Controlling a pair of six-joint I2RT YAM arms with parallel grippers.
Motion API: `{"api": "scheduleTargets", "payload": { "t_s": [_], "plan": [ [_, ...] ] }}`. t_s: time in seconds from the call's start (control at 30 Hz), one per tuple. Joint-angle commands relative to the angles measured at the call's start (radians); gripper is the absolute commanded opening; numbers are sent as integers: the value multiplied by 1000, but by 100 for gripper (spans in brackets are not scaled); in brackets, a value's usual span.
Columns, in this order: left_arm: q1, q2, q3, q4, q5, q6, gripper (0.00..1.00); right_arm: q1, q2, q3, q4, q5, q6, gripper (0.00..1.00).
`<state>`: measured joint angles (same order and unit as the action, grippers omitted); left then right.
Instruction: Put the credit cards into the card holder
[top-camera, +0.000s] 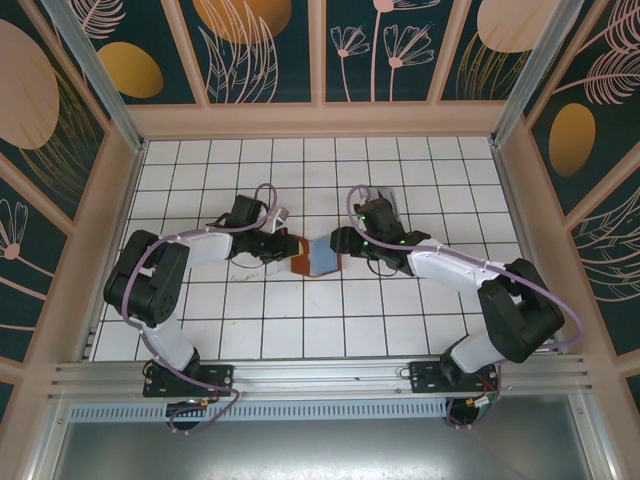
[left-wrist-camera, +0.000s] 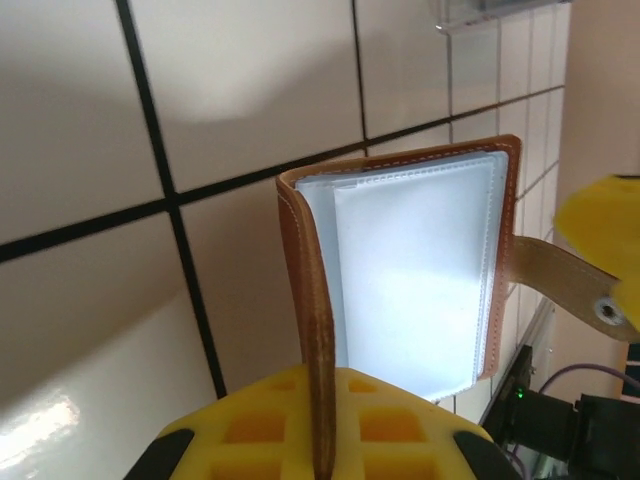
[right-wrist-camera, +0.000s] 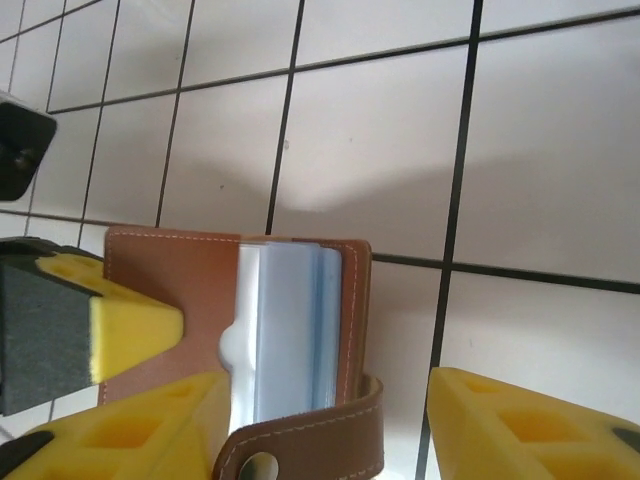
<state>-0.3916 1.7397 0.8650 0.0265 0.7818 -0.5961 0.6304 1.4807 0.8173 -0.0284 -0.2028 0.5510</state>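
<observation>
The card holder (top-camera: 315, 258) is held opened above the white tiles between the two arms, brown leather with clear sleeves (left-wrist-camera: 420, 280) inside. My left gripper (left-wrist-camera: 325, 440) is shut on the upright edge of its left cover (left-wrist-camera: 305, 300), the yellow pads pressed to both sides. My right gripper (right-wrist-camera: 330, 430) stands open at the holder's right side, and the closing tab (right-wrist-camera: 310, 440) with its snap lies between the fingers without being pinched. Pale grey credit cards (top-camera: 390, 198) lie flat behind the right arm, partly hidden by it, their edge (left-wrist-camera: 490, 10) showing in the left wrist view.
Wooden walls (top-camera: 120, 200) and metal posts fence the tiled floor on three sides. The arm bases sit on the rail (top-camera: 320, 375) at the near edge. Open tiles stretch in front of the holder and to the far left and right.
</observation>
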Motion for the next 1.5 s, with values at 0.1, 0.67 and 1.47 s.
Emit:
{"api": "scheduleTargets", "payload": {
  "t_s": [0.1, 0.67, 1.47],
  "plan": [
    [5, -43, -11, 153, 162, -50, 0, -54, 20, -60, 143, -297, -39, 57],
    [6, 31, -11, 256, 191, -114, 0, -174, -113, -256, 496, -490, 165, 49],
    [11, 56, -45, 379, 207, -201, 0, -168, -102, -310, 478, -479, 116, 32]
  ]
}}
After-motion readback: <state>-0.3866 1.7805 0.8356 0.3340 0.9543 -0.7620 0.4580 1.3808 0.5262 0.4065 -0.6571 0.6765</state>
